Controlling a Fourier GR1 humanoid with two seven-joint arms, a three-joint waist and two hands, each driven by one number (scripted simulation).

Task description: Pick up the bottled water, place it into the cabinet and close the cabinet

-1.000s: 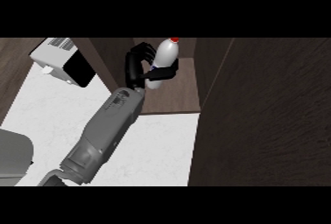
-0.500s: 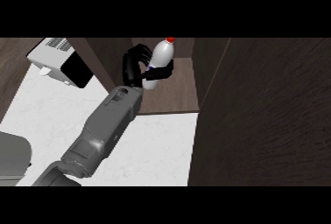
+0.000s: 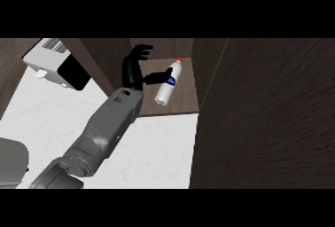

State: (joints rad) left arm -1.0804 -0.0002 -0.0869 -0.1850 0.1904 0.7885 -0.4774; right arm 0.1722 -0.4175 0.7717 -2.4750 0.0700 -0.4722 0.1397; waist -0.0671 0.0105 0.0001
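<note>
The bottled water (image 3: 168,84), white with a red cap and a blue label, stands on the wooden shelf (image 3: 180,106) inside the cabinet, its cap leaning toward the upper right. My left hand (image 3: 135,71) is just left of it. The fingers (image 3: 141,49) are partly open, still bent over to the right above the bottle, and only the thumb reaches across to the label. The grey left forearm (image 3: 108,119) runs up from the lower left. My right hand does not show.
A white and black appliance (image 3: 56,66) sits on the counter at the upper left. The white counter top (image 3: 150,146) lies below the shelf. A broad dark wood panel (image 3: 274,124) fills the right side. A grey object (image 3: 12,164) shows at the lower left edge.
The bottle has come down onto the shelf. The left hand's fingers, curled round it before, have partly opened and lifted off it.
</note>
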